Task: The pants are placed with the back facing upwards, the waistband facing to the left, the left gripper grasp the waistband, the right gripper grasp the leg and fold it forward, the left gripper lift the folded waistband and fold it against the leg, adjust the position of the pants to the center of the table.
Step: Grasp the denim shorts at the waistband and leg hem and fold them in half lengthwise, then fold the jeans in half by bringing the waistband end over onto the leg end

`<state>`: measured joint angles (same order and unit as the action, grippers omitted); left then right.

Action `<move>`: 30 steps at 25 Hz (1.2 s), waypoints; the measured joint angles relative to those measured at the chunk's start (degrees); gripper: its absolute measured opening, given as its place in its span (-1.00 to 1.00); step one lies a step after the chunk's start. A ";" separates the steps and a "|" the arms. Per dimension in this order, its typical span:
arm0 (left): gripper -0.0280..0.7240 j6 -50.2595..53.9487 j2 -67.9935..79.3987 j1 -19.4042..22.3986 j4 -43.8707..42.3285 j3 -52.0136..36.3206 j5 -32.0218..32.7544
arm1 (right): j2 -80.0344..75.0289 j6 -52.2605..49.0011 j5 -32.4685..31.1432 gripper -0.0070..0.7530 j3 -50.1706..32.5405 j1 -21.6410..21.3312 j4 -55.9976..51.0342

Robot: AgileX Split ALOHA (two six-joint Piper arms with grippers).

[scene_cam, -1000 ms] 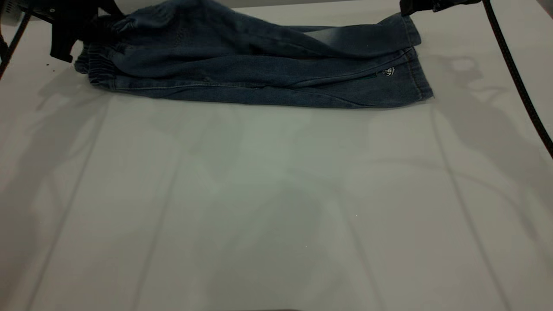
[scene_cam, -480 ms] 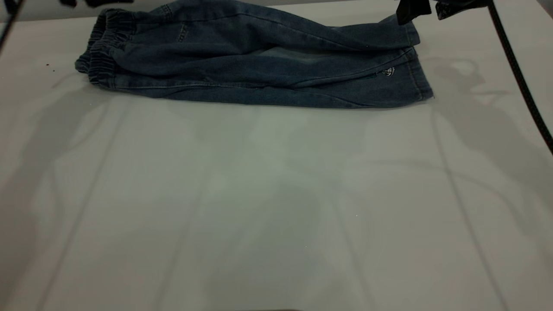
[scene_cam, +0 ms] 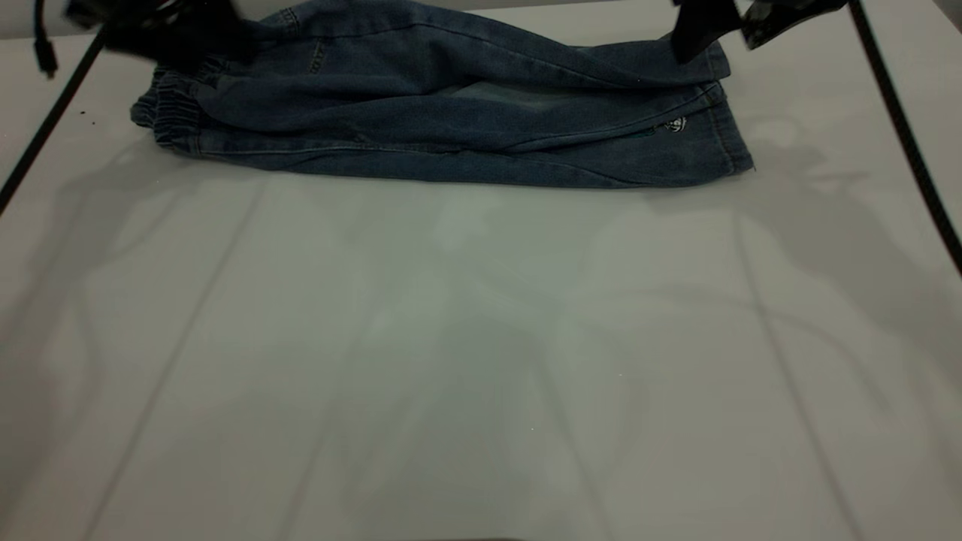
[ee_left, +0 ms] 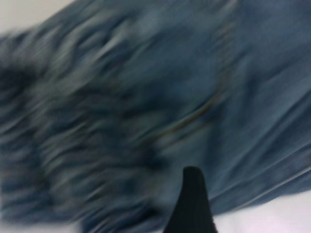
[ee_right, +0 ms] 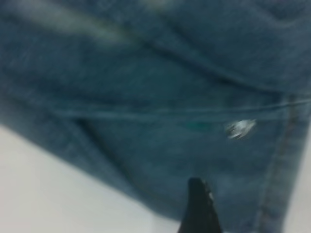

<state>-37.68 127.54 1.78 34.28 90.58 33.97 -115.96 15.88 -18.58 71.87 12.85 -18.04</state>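
A: How far along is the work being judged to be?

B: The pants (scene_cam: 443, 113) are lying lengthwise along the far edge of the tabletop (scene_cam: 481, 361), doubled over on themselves, so the first fold, leg onto leg, is being taken as done. The waistband (scene_cam: 169, 113) is resting near the far left corner, not yet brought against the leg (scene_cam: 639, 71) at the far right. That second fold and the shift to the middle of the tabletop are being counted as left.

A: What is being noted about the cloth?

B: Dark-blue denim is being shown, heavy and softly creased, with long ridges running along its length. The waistband is gathered into tight ruched pleats. Tan stitching is being seen along the hems, and a small pale print (scene_cam: 676, 125) is showing near the right hem. The tabletop is plain, white and matte.

A: And the hands?

B: The left hand (scene_cam: 161, 34) is being held over the waistband at the far left corner; the right hand (scene_cam: 710, 26) is hanging just above the leg's hem at the far right. The right is partly open, but whether the left is spread or closed cannot be told, with only one dark fingertip (ee_left: 193, 204) being shown in each wrist view.
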 joint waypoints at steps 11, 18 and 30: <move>0.49 15.06 0.65 2.56 -17.64 5.64 0.93 | 0.00 0.13 -0.78 0.16 2.49 7.04 -0.05; 0.49 16.54 6.10 2.56 -17.76 10.73 -0.58 | 0.00 0.13 -3.03 0.16 3.38 8.34 -1.99; 0.49 16.84 14.39 2.56 -12.09 14.48 -5.09 | 0.00 0.19 -0.15 0.16 3.38 8.34 -3.49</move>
<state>-20.84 141.93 4.34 22.19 105.06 28.88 -115.96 16.07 -18.73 75.25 21.19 -21.53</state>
